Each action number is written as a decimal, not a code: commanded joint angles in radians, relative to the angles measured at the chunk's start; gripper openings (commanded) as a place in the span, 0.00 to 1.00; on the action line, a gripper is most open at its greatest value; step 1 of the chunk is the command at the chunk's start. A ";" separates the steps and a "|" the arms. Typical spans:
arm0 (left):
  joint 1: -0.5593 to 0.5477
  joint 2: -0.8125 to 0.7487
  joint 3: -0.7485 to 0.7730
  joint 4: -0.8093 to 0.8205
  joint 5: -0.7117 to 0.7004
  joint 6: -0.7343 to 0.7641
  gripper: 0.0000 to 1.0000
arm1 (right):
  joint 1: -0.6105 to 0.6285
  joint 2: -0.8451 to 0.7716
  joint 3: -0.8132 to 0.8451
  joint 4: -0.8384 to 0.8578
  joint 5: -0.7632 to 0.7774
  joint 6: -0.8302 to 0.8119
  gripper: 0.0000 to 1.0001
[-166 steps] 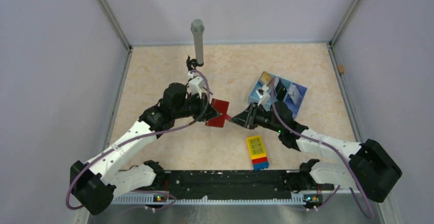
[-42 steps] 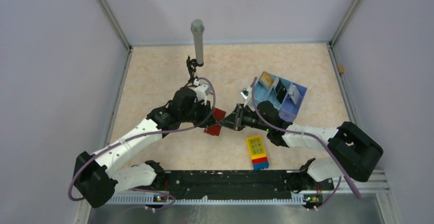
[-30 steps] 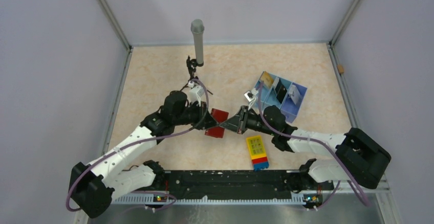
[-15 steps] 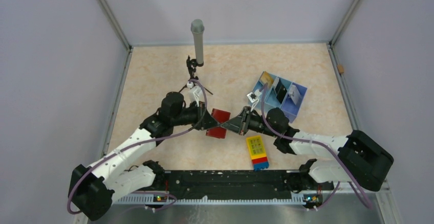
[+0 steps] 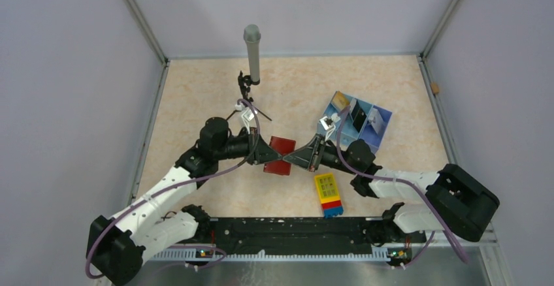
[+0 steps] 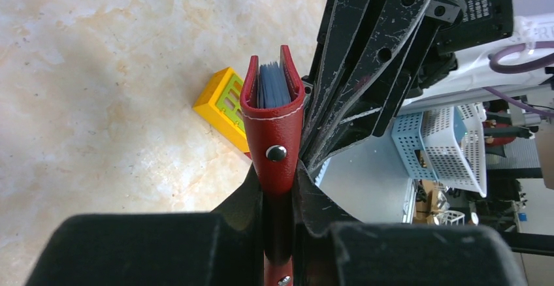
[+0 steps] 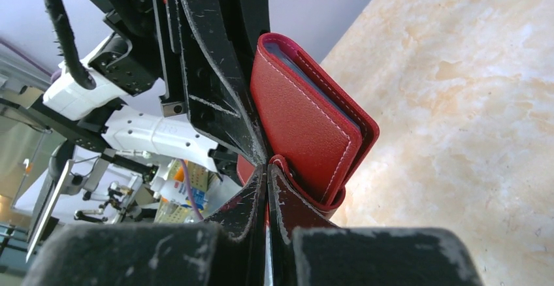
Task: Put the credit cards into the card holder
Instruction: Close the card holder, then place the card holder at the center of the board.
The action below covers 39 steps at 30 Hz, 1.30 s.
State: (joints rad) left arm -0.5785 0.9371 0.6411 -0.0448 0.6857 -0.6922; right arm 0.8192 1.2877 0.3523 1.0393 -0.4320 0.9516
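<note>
The dark-red card holder is held off the table at mid-table, between my two grippers. My left gripper is shut on its snap end; the blue-grey pockets show between the slightly parted covers. My right gripper is shut on the edge of the cover at the wallet's lower corner. The credit cards stand in the light-blue tray: a yellow-gold one, a dark one and a pale one.
The light-blue three-compartment tray sits to the right, behind my right arm. A yellow, red and blue block lies near the front, also seen in the left wrist view. A grey cylinder on a small stand stands at the back.
My right gripper was already at the wallet and has closed on it. Both arms have shifted slightly over the last second, with the wallet staying between them.
</note>
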 commanded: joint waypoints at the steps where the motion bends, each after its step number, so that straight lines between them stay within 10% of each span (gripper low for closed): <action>1: -0.064 -0.091 0.056 0.383 0.434 -0.168 0.00 | -0.020 0.080 -0.017 -0.154 0.136 -0.045 0.00; 14: -0.067 -0.130 0.051 0.381 0.420 -0.169 0.00 | -0.057 0.058 -0.015 -0.217 0.130 -0.056 0.00; 19: -0.064 -0.084 0.074 0.004 0.101 0.057 0.00 | -0.057 -0.055 0.080 -0.440 0.105 -0.165 0.00; 23: -0.048 0.007 0.051 -0.085 -0.152 0.055 0.00 | -0.069 -0.168 0.160 -0.641 0.128 -0.255 0.24; 28: -0.048 0.130 -0.011 0.026 -0.329 0.015 0.00 | -0.149 -0.290 0.199 -0.795 0.143 -0.321 0.56; 39: -0.035 0.541 -0.029 0.436 -0.438 -0.047 0.07 | -0.360 -0.222 0.258 -0.947 0.147 -0.436 0.60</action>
State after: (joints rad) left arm -0.6220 1.3586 0.6048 0.1482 0.2733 -0.7059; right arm 0.5030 1.0439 0.5652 0.1341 -0.2813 0.5739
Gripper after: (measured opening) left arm 0.122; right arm 0.601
